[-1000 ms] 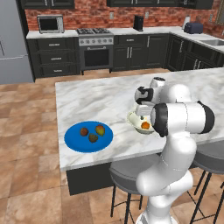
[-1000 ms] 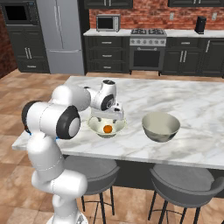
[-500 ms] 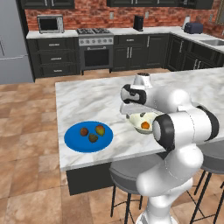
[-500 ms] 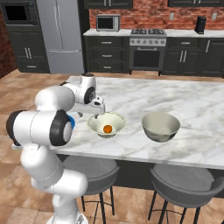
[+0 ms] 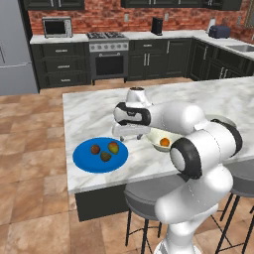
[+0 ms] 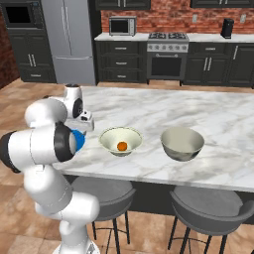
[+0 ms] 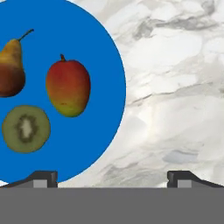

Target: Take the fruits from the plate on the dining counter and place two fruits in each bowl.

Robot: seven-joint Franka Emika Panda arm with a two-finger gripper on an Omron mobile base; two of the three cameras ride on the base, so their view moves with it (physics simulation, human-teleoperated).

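The blue plate point(image 5: 83, 159) lies at the left end of the marble dining counter point(image 5: 89, 111). On it are a red-yellow-green mango point(image 7: 68, 87), a cut kiwi point(image 7: 26, 128) and a tan-brown pear-like fruit point(image 7: 11, 68). The orange point(image 5: 164, 142) sits inside the cream-white bowl point(image 5: 155, 136). To its right stands the grey bowl point(image 6: 182, 143), with nothing visible inside. My gripper point(image 5: 130, 137) hovers open over the counter, just beyond the plate's right rim, between plate and cream bowl. Its fingertips point(image 7: 43, 177) hold nothing.
Grey bar stools point(image 6: 208, 218) stand along the counter's near side, below my arm. Bare marble point(image 7: 175, 87) stretches to the right of the plate. Dark kitchen cabinets and a stove point(image 5: 108, 57) line the far wall across a tiled floor.
My arm has swung left, away from the cream-white bowl and toward the blue plate. The orange has stayed in that bowl, and the three fruits on the plate have not moved.
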